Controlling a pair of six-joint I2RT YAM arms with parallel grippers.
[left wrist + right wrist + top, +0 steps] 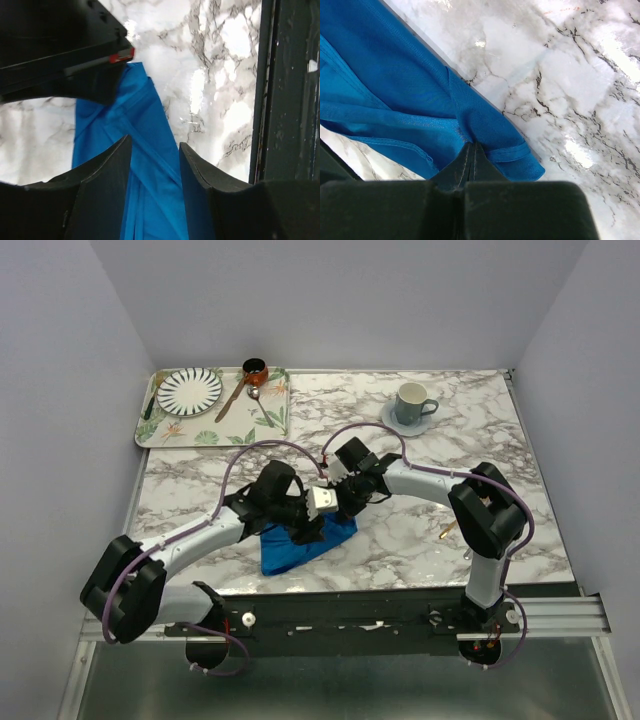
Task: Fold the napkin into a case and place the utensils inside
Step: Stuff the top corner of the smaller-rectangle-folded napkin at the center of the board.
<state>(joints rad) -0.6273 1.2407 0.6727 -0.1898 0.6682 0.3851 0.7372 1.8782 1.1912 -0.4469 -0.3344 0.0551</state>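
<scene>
Top view: shows napkin point(300, 548) bunched on marble bench point(420, 470) near front edge, under both converging arms; shows gold utensil point(447, 532) beside right arm, apart from cloth.
Left wrist: shows left end effector point(154, 147) with fingers apart, straddling folded blue strip, unclamped.
Right wrist: shows right end effector point(471, 150) with fingers together, pinching napkin hem.

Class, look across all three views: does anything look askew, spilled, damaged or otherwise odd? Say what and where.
The napkin lies skewed near the table's front edge, creased and unevenly folded, with its edge pinched in the right end effector. Nothing looks spilled or broken.
</scene>
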